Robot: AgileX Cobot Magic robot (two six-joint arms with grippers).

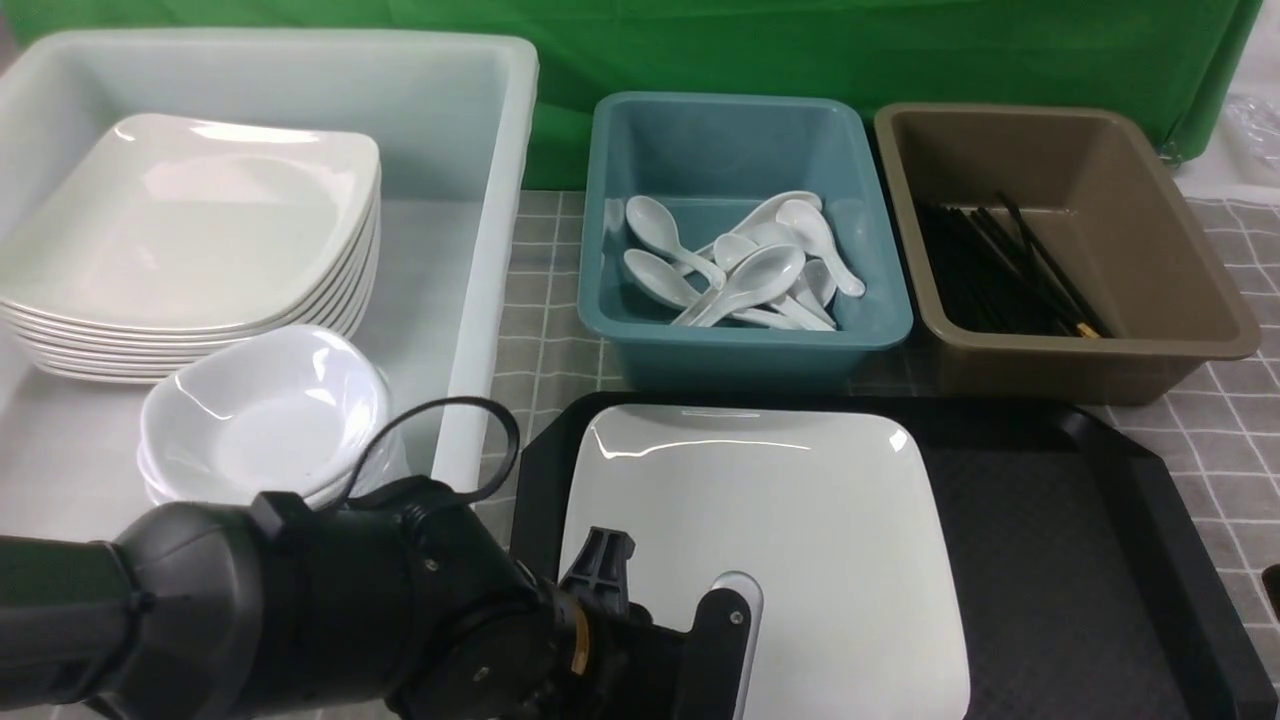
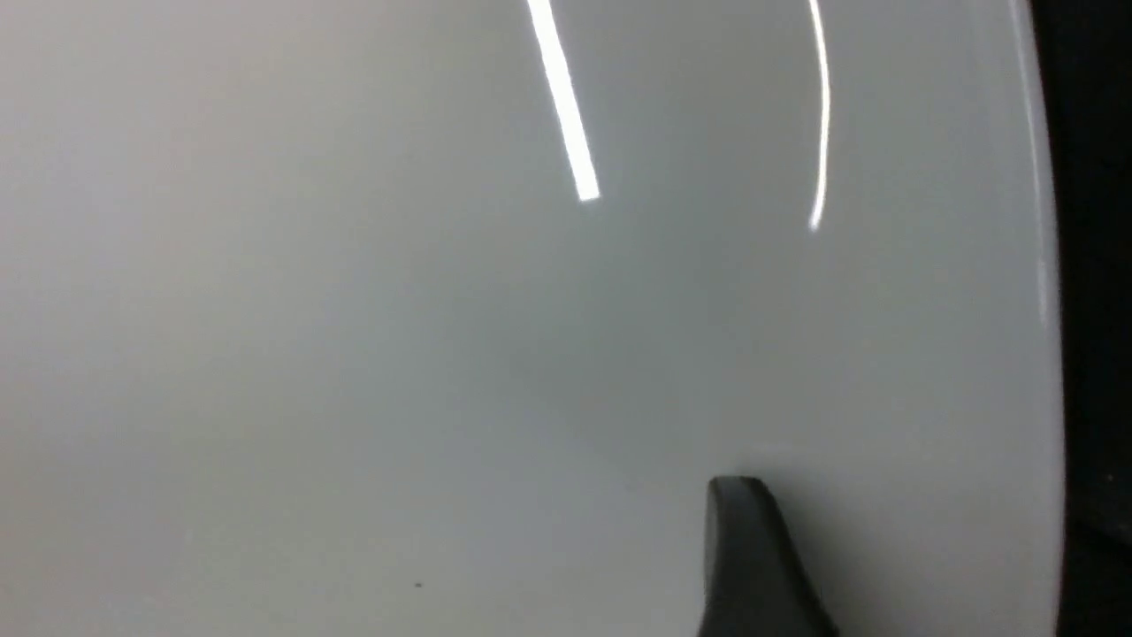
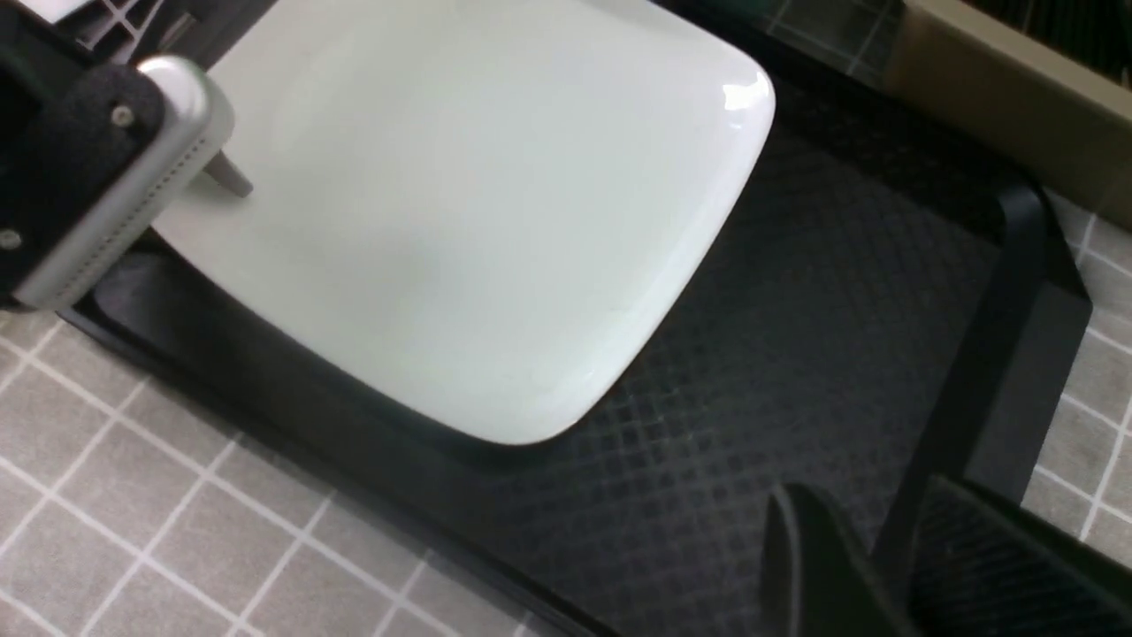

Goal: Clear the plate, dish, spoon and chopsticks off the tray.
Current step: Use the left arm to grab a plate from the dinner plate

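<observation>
The white square plate (image 1: 780,520) (image 2: 442,310) (image 3: 478,221) lies on the left half of the black tray (image 1: 1050,560) (image 3: 752,354). My left gripper (image 1: 680,625) is at the plate's near left edge. One finger (image 2: 743,557) (image 3: 232,180) presses on the plate's top and the other is hidden beneath it, so it is closing on the plate. My right gripper (image 3: 893,575) (image 1: 1272,590) is high over the tray's right rim. Its fingers are clear of the rim. Nothing but the plate lies on the tray.
A big white bin (image 1: 500,200) at the left holds stacked plates (image 1: 190,220) and small dishes (image 1: 260,410). Behind the tray, a teal bin (image 1: 730,150) holds several spoons (image 1: 740,265) and a brown bin (image 1: 1080,160) holds black chopsticks (image 1: 1000,270). Grey checked cloth (image 1: 550,330) covers the table.
</observation>
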